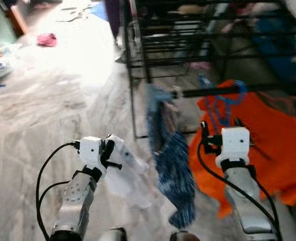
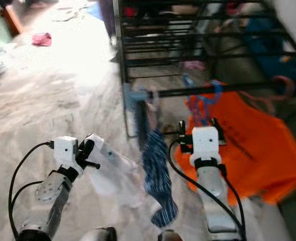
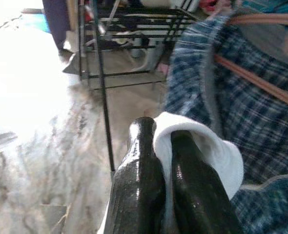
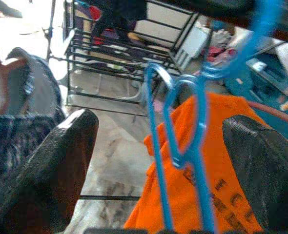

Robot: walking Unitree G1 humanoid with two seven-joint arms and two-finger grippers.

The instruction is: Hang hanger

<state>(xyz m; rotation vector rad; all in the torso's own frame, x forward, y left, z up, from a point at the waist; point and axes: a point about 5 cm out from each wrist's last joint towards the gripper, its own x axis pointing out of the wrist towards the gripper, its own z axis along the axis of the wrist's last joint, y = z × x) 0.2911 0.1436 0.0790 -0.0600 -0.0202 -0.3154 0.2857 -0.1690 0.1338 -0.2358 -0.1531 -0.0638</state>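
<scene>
- Tool on the left arm (image 3: pixel 158 161): its two black fingers are pressed nearly together, clamping a fold of white cloth (image 3: pixel 202 146) between them; the cloth trails down beside the arm over the marble floor (image 1: pixel 47 115).
- Tool on the right arm (image 4: pixel 183 161): fingers spread wide apart, one on each side of the blue hanger (image 4: pixel 190 146), with a gap to each, so it touches nothing.
- Blue hanger: its hook is looped over the dark horizontal bar of the black rack (image 1: pixel 213 92), and an orange garment (image 1: pixel 268 145) with dark lettering hangs behind it.
- Plaid blue shirt (image 1: pixel 173 165): hangs from the same bar just to the left of the orange garment, between the two arms; a brown hanger (image 3: pixel 261 80) shows inside its collar.
- Head views are blurred.
</scene>
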